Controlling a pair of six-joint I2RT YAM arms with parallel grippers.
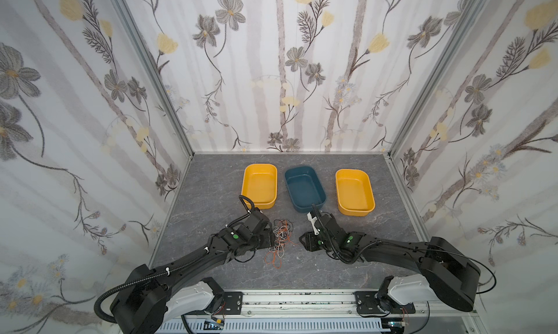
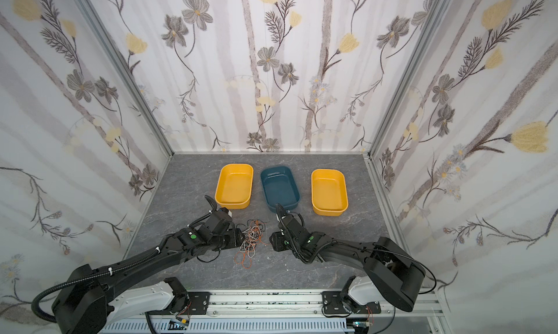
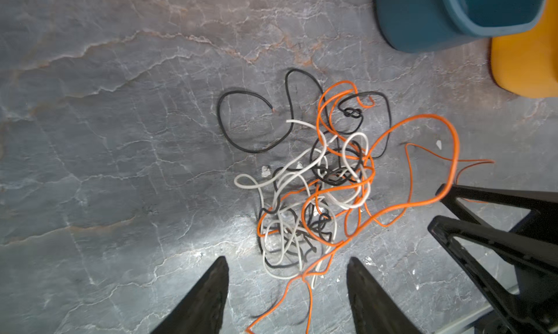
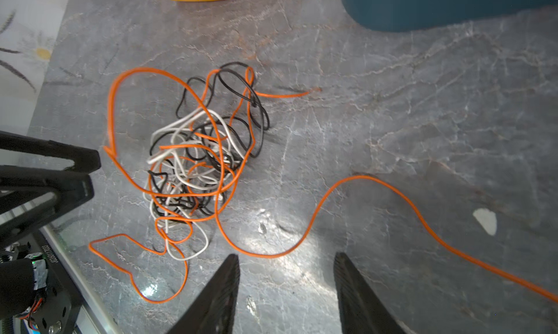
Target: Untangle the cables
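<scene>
top views first: we see the cables (image 1: 281, 238) bunched in one orange, white and black knot on the grey table (image 1: 211, 196). they're in front of the blue tray (image 1: 311, 209), right between the left arm (image 1: 193, 258) and the right arm (image 1: 395, 246). both top views agree.

left wrist view: we've got the left gripper (image 3: 287, 258) with jaws spread and gripping nothing. the near edge of the cables lies between its fingertips.

right wrist view: the right gripper (image 4: 287, 255) is spread wide and empty as well. a loose orange strand (image 4: 377, 181) curves just past its tips, and the knot sits a bit further out.
</scene>
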